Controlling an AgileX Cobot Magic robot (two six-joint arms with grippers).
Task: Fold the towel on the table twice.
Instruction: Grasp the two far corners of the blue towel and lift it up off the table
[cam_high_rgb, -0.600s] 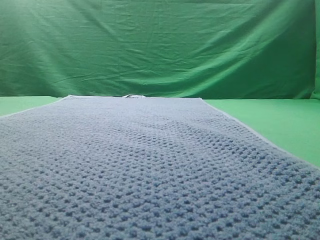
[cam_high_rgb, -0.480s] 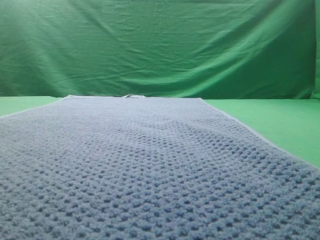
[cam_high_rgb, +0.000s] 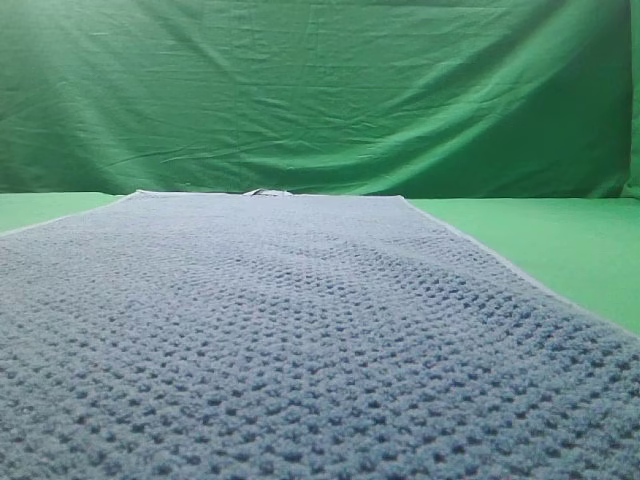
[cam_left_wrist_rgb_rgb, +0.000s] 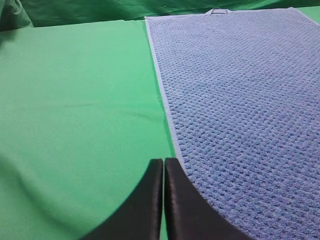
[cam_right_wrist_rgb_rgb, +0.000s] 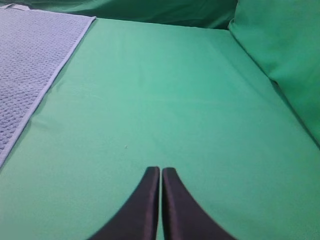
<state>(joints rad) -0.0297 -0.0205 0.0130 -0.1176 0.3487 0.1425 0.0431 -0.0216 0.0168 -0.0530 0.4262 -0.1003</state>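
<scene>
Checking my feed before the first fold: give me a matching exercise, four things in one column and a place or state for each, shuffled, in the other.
Things:
1. towel
2. left hand
3. right hand
4. tag

Places or states:
A. shut, over bare table, the towel's edge far off to its left
B. spread flat, unfolded
C. on the towel's far hem
D. shut, right beside the towel's left edge

Pairs: 1-B, 2-D, 3-A, 4-C
</scene>
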